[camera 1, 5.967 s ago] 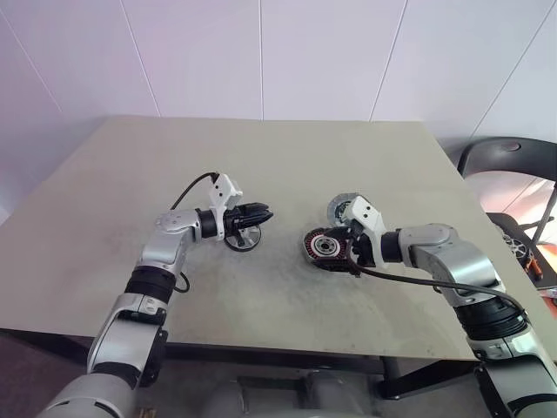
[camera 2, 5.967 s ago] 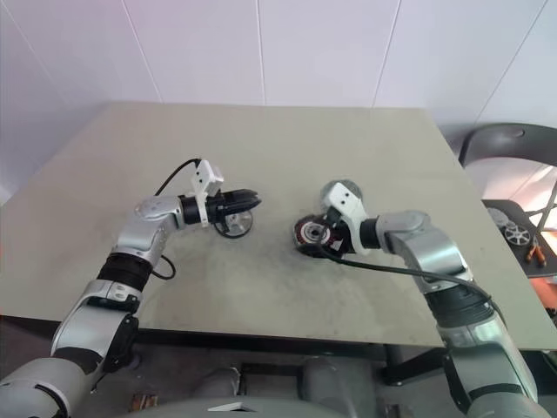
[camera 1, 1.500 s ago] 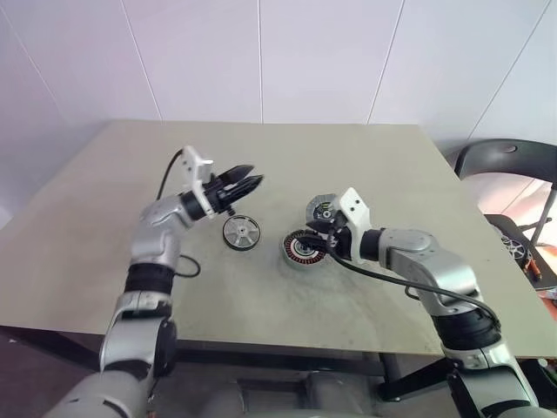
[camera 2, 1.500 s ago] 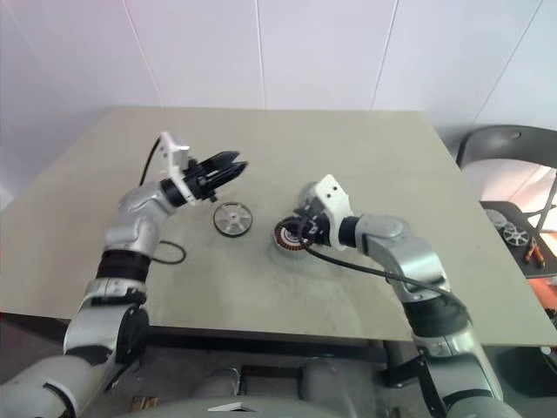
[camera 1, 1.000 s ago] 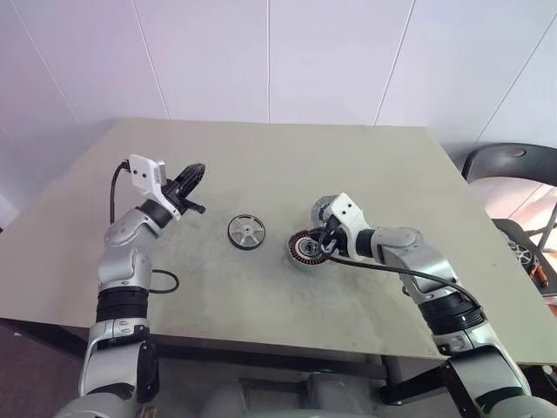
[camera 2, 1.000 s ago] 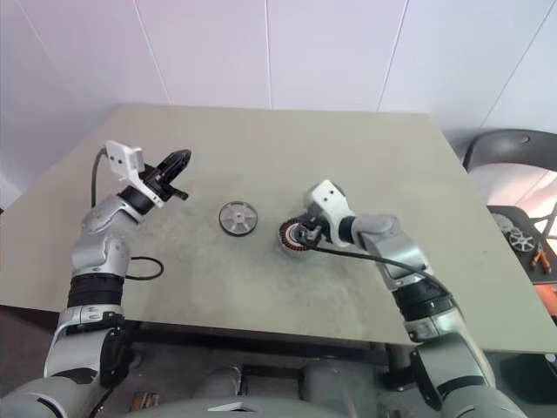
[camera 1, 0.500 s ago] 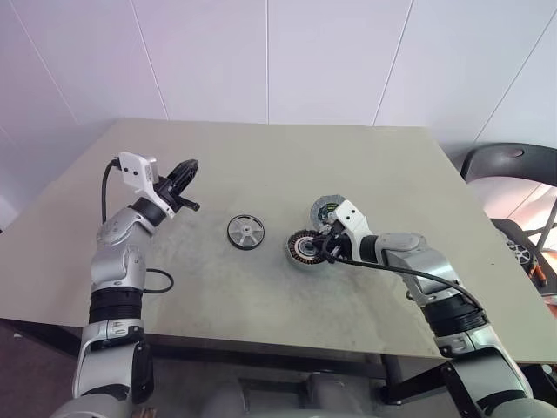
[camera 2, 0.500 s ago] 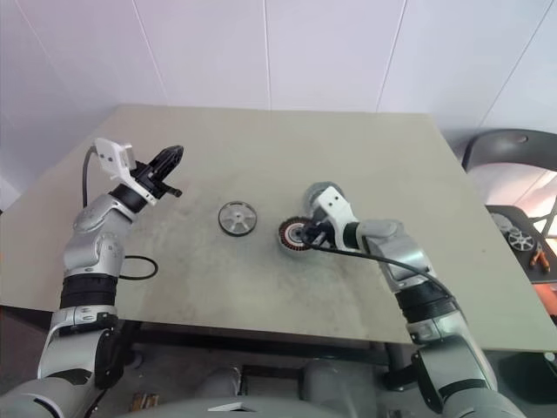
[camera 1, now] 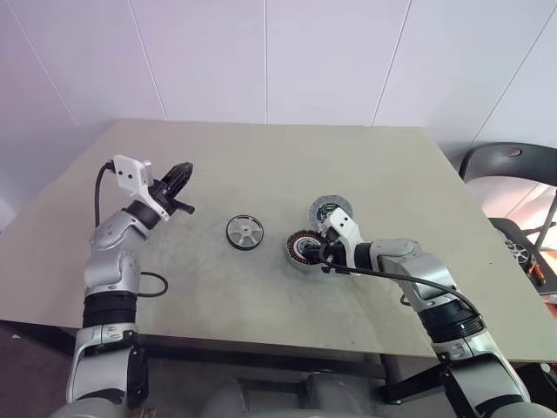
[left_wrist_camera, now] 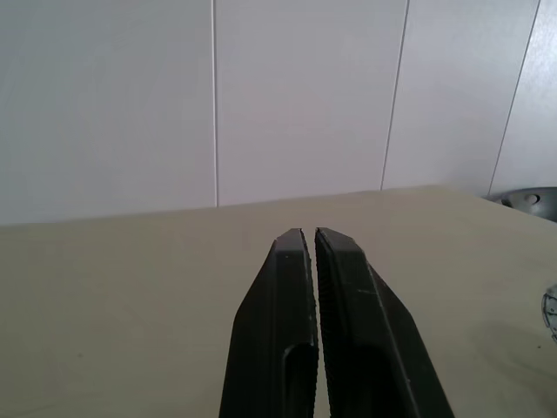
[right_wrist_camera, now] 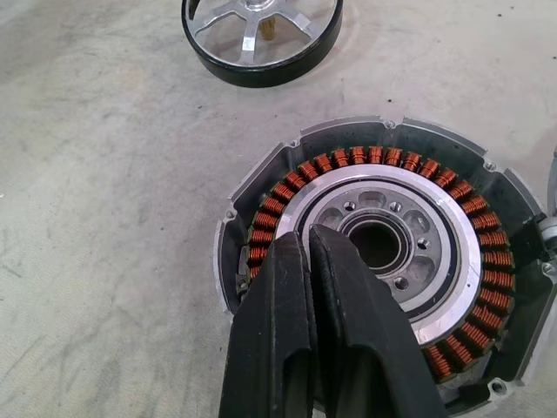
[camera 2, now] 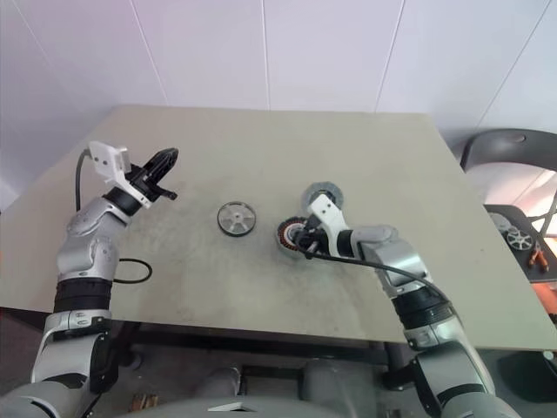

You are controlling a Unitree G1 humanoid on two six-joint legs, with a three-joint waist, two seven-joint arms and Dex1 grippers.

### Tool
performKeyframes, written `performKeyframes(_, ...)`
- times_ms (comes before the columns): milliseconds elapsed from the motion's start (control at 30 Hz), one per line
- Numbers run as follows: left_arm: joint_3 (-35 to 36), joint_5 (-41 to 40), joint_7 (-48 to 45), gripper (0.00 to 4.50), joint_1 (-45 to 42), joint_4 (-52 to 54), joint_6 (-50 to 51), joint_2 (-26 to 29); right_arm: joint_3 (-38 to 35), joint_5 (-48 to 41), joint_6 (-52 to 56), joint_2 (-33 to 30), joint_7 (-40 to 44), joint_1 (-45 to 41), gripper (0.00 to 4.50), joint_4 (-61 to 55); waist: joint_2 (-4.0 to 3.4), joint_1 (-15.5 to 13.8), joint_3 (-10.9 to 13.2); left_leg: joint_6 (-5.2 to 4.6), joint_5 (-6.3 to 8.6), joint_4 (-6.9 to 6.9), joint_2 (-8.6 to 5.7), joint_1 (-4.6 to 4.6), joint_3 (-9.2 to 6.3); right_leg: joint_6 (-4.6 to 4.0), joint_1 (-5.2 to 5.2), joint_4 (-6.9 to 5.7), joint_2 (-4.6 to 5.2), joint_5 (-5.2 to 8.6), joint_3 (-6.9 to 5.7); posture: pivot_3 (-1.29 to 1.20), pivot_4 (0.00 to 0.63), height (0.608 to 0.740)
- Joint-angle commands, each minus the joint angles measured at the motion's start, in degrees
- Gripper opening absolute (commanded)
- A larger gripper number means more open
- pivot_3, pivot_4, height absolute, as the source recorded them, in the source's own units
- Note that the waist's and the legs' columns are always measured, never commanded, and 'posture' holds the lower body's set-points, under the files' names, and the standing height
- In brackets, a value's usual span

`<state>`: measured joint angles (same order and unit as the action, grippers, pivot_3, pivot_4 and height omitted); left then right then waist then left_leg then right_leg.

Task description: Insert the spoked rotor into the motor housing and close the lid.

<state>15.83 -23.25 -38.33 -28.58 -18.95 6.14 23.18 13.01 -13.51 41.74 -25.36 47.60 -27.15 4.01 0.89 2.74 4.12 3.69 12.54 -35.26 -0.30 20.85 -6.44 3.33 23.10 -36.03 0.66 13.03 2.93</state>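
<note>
The spoked rotor [camera 1: 244, 232] lies flat on the table [camera 1: 261, 157], its pale spokes up, and it also appears in the right wrist view [right_wrist_camera: 261, 35]. Just right of it sits the motor housing [camera 1: 301, 247], copper windings ringing a dark centre [right_wrist_camera: 383, 252]. My right gripper [camera 1: 320, 252] is shut and empty, its tips [right_wrist_camera: 306, 237] over the housing's inner ring. The grey lid [camera 1: 329, 209] lies behind the housing. Raised over the table's left part, my left gripper [camera 1: 179, 173] is shut with nothing in it [left_wrist_camera: 309, 233].
A black chair [camera 1: 505, 161] stands past the table's right edge, with small wheel-like parts [camera 1: 520, 251] beside it. A black cable [camera 1: 155, 280] loops from my left arm near the front left of the table.
Since the oldest frames my left gripper has left the rotor and swung up to the left. The housing now sits nearer the rotor. Lately my right gripper has tipped down a little over it.
</note>
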Motion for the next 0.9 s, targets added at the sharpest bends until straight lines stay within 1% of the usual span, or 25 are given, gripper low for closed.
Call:
performKeyframes(33, 1.32, 1.81, 0.13, 0.24, 0.69, 0.51, -3.78, 3.2, -3.19, -6.42, 0.27, 7.4, -0.9, -3.63, 0.18, -4.67, 0.01, 0.7, 0.0, 0.0, 0.0, 0.03, 0.02, -0.02, 0.01, 0.0, 0.03, -0.02, -0.01, 0.0, 0.0, 0.0, 0.0, 0.74)
performKeyframes(67, 1.18, 2.54, 0.23, 0.24, 0.83, -0.27, -4.71, 3.81, -3.51, -8.12, 1.12, 9.11, -0.41, -4.25, 0.18, -6.08, 0.0, 1.0, 0.01, 0.0, 0.0, 0.05, 0.04, -0.04, 0.01, 0.0, 0.04, -0.05, -0.04, 0.0, 0.0, 0.0, 0.0, 0.74)
performKeyframes(133, 1.63, 2.46, 0.46, 0.24, 0.62, -1.18, -5.33, 4.38, -0.88, -7.27, 1.01, 10.39, 0.23, -4.87, 0.18, -7.17, -0.01, 1.26, 0.01, 0.0, 0.0, 0.11, 0.05, -0.04, -0.02, 0.0, 0.09, -0.12, -0.05, 0.0, -0.01, 0.0, 0.0, 0.74)
performKeyframes(233, 1.83, 1.71, -0.49, 0.24, 0.92, -0.75, -5.27, 4.92, 3.02, -4.42, -0.24, 13.97, -2.01, -6.97, 0.18, -4.21, 0.03, 1.17, -0.02, 0.0, 0.0, 0.1, 0.05, -0.01, -0.02, 0.0, 0.06, -0.03, -0.02, 0.0, -0.01, 0.0, 0.0, 0.74)
performKeyframes(300, 1.38, 2.13, -0.59, 0.24, 1.17, -0.44, -5.54, 5.19, 6.36, -1.1, -3.06, 17.35, -4.2, -9.53, 0.18, 0.18, 0.05, 1.18, -0.02, 0.0, 0.0, 0.09, 0.03, 0.03, -0.02, 0.0, 0.05, 0.02, 0.01, 0.0, -0.01, 0.0, 0.0, 0.74)
performKeyframes(367, 1.12, 2.23, -0.47, 0.24, 1.43, -0.04, -5.71, 5.14, 8.05, 2.79, -6.0, 20.08, -7.74, -12.63, 0.18, 6.45, 0.05, 1.26, -0.02, 0.0, 0.0, 0.1, 0.02, 0.05, 0.0, 0.0, 0.07, 0.02, 0.02, -0.01, 0.0, 0.0, 0.0, 0.74)
performKeyframes(467, 0.98, 2.04, -0.31, 0.24, 1.92, 0.76, -5.69, 4.86, 9.12, 6.64, -9.46, 21.31, -10.02, -15.47, 0.18, 12.8, 0.04, 1.14, -0.02, 0.0, 0.0, 0.1, 0.03, 0.05, -0.01, -0.01, 0.12, -0.03, 0.01, -0.01, -0.01, 0.0, 0.0, 0.74)
performKeyframes(567, 1.08, 1.9, -0.06, 0.24, 2.89, 1.87, -5.56, 4.67, 9.62, 8.51, -11.42, 21.65, -9.79, -17.38, 0.77, 17.03, 0.04, 1.25, -0.02, 0.0, 0.0, 0.11, 0.02, 0.09, -0.02, -0.01, 0.12, 0.02, 0.02, -0.01, -0.01, 0.0, 0.0, 0.74)
performKeyframes(700, 1.63, 1.74, 0.42, 0.24, 3.68, 2.32, -5.48, 5.01, 10.38, 11.03, -13.34, 21.9, -9.91, -17.99, 2.1, 19.6, 0.04, 1.28, -0.02, 0.0, 0.0, 0.13, 0.03, 0.23, -0.03, 0.0, 0.29, -0.02, 0.01, -0.02, -0.01, 0.0, 0.0, 0.74)
performKeyframes(767, 1.7, 1.6, 0.52, 0.24, 3.76, 2.6, -5.37, 5.01, 10.04, 12.25, -14.15, 22.53, -11.26, -18.36, 2.8, 21.19, 0.04, 1.29, -0.02, 0.0, 0.0, 0.14, 0.03, 0.24, -0.04, 0.0, 0.33, -0.08, 0.0, -0.02, -0.01, 0.0, 0.0, 0.74)
performKeyframes(867, 1.54, 1.58, 0.72, 0.24, 3.88, 2.98, -5.32, 4.75, 9.67, 12.95, -13.63, 23.57, -11.77, -18.56, 3.81, 22.62, 0.04, 1.33, -0.02, 0.0, 0.0, 0.13, 0.03, 0.23, -0.05, 0.0, 0.33, -0.09, -0.01, -0.02, -0.02, 0.0, 0.0, 0.74)
performKeyframes(900, 1.49, 1.58, 0.77, 0.24, 3.89, 3.01, -5.33, 4.65, 9.72, 13.02, -13.29, 23.84, -11.55, -18.36, 3.81, 22.64, 0.04, 1.33, -0.02, 0.0, 0.0, 0.12, 0.03, 0.23, -0.05, 0.0, 0.32, -0.09, 0.0, -0.02, -0.01, 0.0, 0.0, 0.74)
